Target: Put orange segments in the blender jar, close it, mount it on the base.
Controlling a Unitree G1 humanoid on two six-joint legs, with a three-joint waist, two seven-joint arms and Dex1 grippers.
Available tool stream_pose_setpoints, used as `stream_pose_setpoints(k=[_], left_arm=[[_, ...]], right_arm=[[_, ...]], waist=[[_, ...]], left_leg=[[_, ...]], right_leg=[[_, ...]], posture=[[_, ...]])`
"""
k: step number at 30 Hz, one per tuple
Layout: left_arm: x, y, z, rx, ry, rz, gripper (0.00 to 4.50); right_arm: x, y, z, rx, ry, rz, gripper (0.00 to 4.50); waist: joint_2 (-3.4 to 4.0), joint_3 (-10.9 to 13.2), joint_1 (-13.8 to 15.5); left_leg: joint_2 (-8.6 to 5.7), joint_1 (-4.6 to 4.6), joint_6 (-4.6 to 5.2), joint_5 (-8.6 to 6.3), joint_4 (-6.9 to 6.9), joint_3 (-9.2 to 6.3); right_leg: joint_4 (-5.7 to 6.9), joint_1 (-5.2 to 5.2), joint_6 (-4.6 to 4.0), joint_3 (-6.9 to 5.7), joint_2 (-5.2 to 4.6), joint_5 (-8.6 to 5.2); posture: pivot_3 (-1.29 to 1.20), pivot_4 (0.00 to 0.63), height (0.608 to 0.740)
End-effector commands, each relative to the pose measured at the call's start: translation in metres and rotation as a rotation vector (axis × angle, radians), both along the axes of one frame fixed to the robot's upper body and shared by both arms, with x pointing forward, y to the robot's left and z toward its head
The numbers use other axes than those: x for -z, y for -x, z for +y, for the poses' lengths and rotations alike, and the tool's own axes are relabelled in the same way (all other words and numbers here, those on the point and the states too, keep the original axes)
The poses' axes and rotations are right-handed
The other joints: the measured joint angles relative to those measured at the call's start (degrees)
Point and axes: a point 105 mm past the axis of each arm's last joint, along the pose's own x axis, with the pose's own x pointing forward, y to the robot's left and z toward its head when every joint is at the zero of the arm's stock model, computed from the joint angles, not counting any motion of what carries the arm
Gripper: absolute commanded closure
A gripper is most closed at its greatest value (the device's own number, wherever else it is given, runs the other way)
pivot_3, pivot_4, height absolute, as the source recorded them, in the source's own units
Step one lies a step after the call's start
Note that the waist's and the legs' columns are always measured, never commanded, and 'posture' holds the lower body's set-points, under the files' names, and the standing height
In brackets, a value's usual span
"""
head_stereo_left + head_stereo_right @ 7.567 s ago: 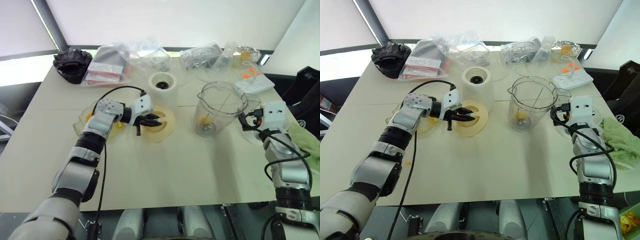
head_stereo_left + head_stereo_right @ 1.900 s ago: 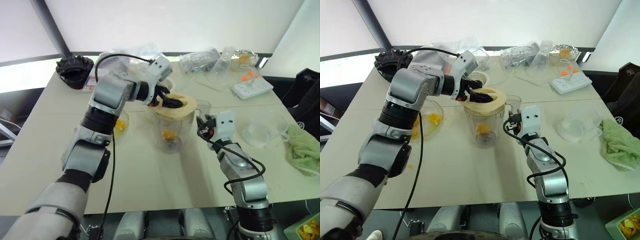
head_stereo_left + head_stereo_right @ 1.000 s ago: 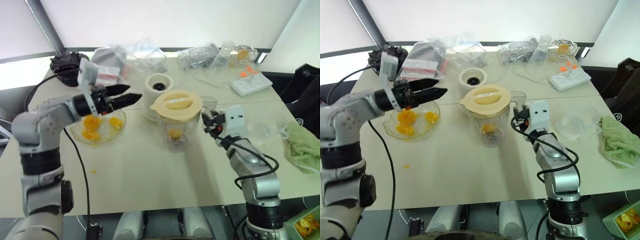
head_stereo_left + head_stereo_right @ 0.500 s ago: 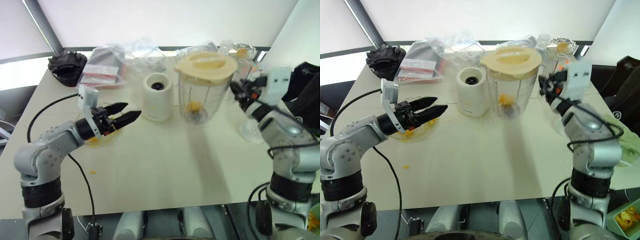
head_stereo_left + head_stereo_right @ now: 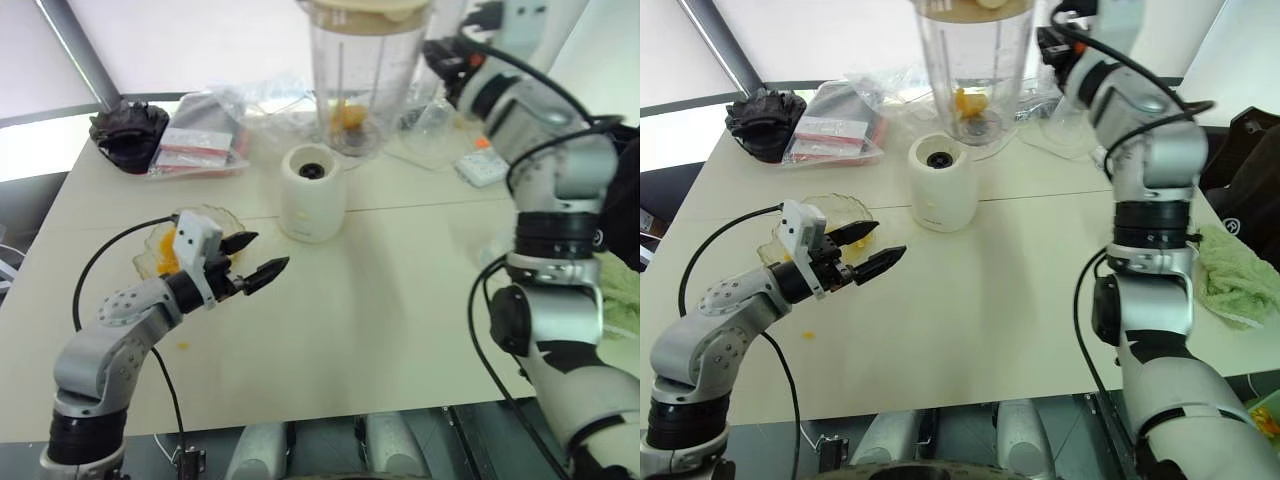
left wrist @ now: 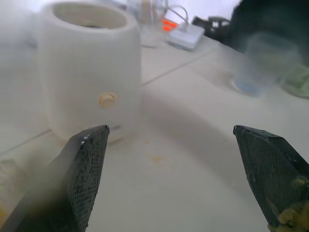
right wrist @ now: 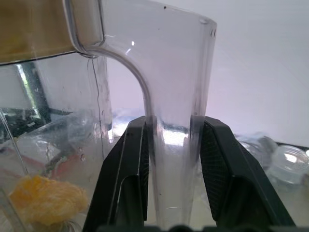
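Right gripper (image 7: pixel 171 159) is clamping the handle of the blender jar (image 5: pixel 973 75), holding it in the air above the base (image 5: pixel 937 183); orange segments (image 5: pixel 967 104) are lying inside, and a cream lid (image 5: pixel 366 8) is capping it. Left gripper (image 5: pixel 868 250) is hovering open and empty beside a glass bowl (image 5: pixel 160 243).

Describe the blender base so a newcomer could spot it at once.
Start at the beige table and look toward its middle, just to the right of the wavy glass bowl. The base is the squat cream-white cylinder there. Its dark round top socket sets it apart from the clear jar lifted above it.
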Motion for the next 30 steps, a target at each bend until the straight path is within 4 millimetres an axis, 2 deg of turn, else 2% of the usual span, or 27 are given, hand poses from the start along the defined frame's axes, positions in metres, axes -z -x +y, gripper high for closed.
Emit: stream_pose_setpoints(k=[1,8,19,30], left_arm=[[-0.013,0.005,0.001,-0.037,0.003,-0.071,0.24],[-0.011,0.010,0.003,-0.092,-0.002,-0.079,0.24],[-0.007,0.013,0.005,-0.115,-0.035,-0.067,0.24],[-0.005,0.011,0.008,-0.123,-0.065,-0.060,0.24]], right_arm=[[-0.034,0.007,0.012,-0.028,-0.022,-0.136,3.52],[-0.020,-0.007,0.030,-0.050,-0.048,-0.107,3.52],[0.002,-0.026,0.034,-0.033,-0.058,-0.082,3.52],[0.015,-0.028,0.034,0.005,-0.039,-0.068,3.52]], waist=[[0.00,0.00,0.37],[0.00,0.00,0.15],[0.00,0.00,0.02],[0.00,0.01,-0.05]], left_leg=[[0.00,-0.08,-0.01,0.01,0.00,-0.04],[-0.08,-0.18,-0.02,0.01,0.02,0.01],[-0.05,-0.12,-0.10,0.06,0.04,-0.02],[-0.06,-0.10,-0.13,0.07,0.04,-0.04]], right_leg=[[0.02,-0.06,0.00,-0.01,-0.01,0.00],[-0.07,-0.11,0.02,0.00,-0.18,0.01],[0.11,-0.14,-0.04,-0.03,0.04,0.04],[0.19,-0.15,-0.04,-0.03,0.04,0.04]], posture=[[0.00,0.150,0.740],[0.00,0.150,0.740],[0.00,0.150,0.740],[0.00,0.150,0.740]])
